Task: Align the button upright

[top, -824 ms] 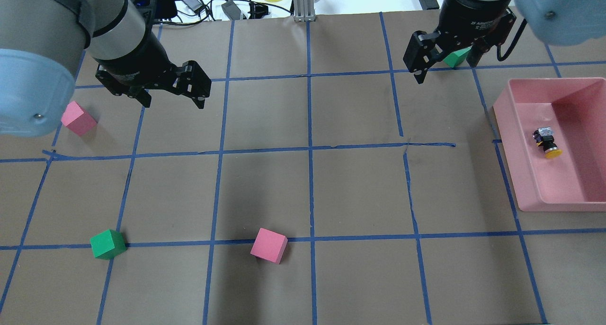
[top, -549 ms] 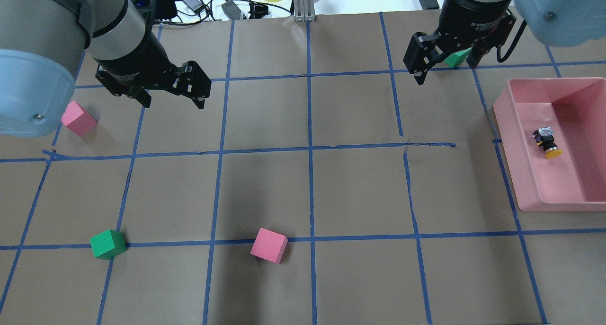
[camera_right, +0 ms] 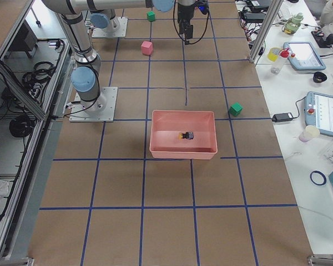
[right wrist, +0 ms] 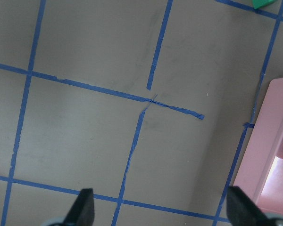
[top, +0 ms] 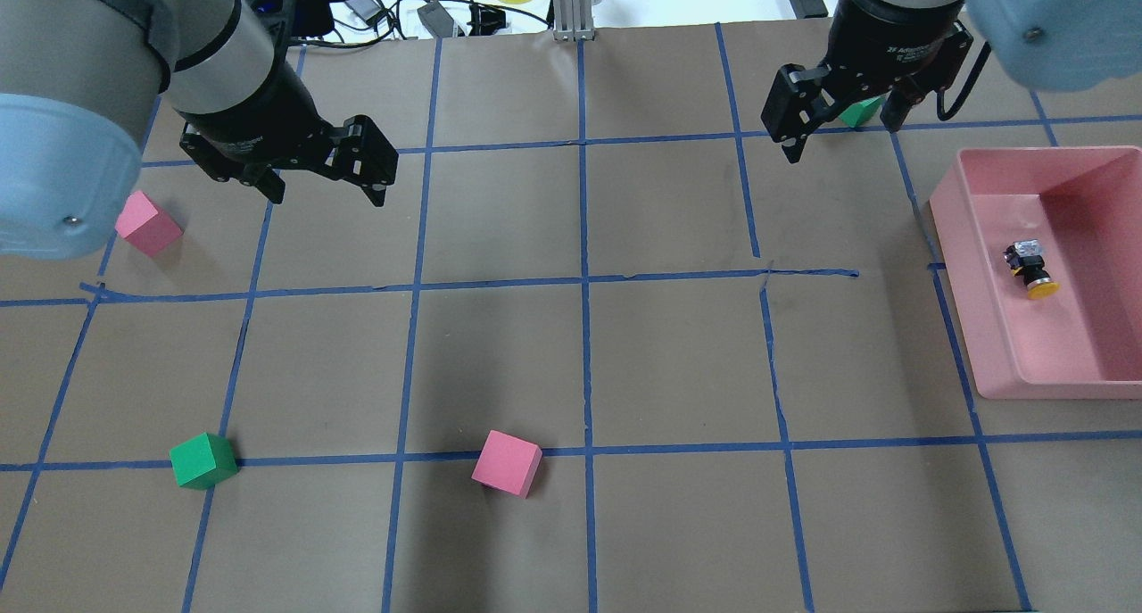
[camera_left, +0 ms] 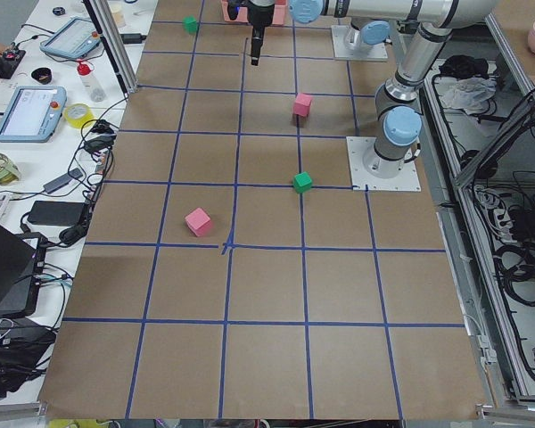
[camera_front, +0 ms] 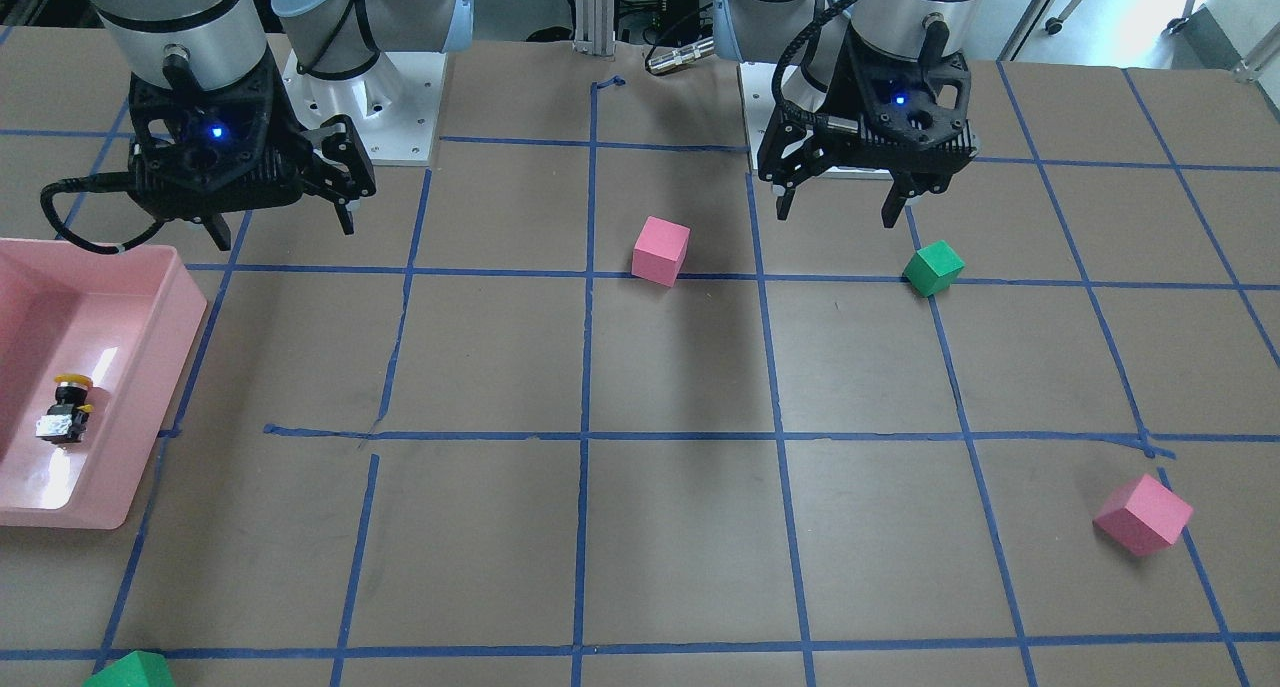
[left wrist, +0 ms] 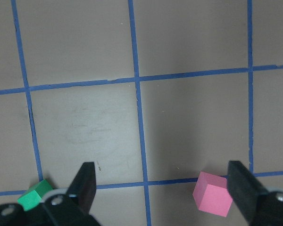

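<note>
Button [top: 1031, 269] in tray [top: 959, 256], apart from right claw [top: 842, 136]

Your brown paper-covered table [top: 500, 354] carries a blue tape grid [top: 586, 279]. Alongside it, your white workbench [camera_right: 291, 88] holds grey tablets [camera_left: 28, 113], black cables [camera_left: 67, 183] and a yellow tape roll [camera_left: 78, 113], evenly lit.

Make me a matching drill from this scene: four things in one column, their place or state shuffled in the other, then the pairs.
Things:
1 button
2 pink tray
3 right gripper
4 left gripper

Place or state:
A open, above the table close to the tray
B lying on its side inside the tray
C open, above the robot's left half of the table
D resting on the table, on the robot's right side

Pairs: 1-B, 2-D, 3-A, 4-C
</note>
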You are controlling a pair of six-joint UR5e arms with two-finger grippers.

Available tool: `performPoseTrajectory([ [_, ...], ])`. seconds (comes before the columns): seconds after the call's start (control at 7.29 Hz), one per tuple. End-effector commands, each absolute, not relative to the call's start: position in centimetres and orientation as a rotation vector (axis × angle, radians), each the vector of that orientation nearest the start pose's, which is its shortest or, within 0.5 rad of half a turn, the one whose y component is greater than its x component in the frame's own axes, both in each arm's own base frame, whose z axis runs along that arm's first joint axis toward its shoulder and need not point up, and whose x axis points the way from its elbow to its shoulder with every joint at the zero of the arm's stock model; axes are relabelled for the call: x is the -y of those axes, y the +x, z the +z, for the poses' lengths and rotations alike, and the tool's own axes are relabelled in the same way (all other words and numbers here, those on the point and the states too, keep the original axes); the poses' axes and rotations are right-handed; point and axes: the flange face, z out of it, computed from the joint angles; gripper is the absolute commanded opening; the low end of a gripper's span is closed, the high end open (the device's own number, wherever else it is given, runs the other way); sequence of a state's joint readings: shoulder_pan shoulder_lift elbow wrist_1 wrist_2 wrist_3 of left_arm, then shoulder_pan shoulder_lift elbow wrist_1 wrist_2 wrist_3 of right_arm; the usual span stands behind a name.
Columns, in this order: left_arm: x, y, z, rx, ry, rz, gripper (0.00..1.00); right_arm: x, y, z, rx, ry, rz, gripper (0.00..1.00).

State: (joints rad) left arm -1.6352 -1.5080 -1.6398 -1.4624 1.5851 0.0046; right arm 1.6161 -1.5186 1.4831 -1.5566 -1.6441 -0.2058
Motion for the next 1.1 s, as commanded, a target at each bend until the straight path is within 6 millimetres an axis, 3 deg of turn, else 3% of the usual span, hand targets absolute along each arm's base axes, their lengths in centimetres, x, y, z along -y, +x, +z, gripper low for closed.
performPoseTrajectory([
  [0.0, 46.6, -16.2, 49.5, -3.126, 0.107, -0.161, 1.0, 51.0, 14.9, 50.4, -3.196, -0.403, -0.032, 1.0],
  [0.41, 46.5, -16.2, 49.5, -3.125, 0.107, -0.161, 1.0, 51.3, 14.8, 49.8, -3.199, -0.401, -0.014, 1.0],
  [0.55, 46.5, -16.2, 49.5, -3.126, 0.107, -0.161, 1.0, 51.8, 13.8, 49.6, -3.203, -0.367, -0.018, 1.0],
  [0.69, 46.5, -16.2, 49.5, -3.125, 0.107, -0.161, 1.0, 53.1, 10.3, 49.1, -3.211, -0.272, -0.006, 1.0],
  [0.96, 46.5, -16.2, 49.5, -3.123, 0.107, -0.161, 1.0, 54.4, 1.4, 47.1, -3.213, -0.027, 0.06, 1.0],
])
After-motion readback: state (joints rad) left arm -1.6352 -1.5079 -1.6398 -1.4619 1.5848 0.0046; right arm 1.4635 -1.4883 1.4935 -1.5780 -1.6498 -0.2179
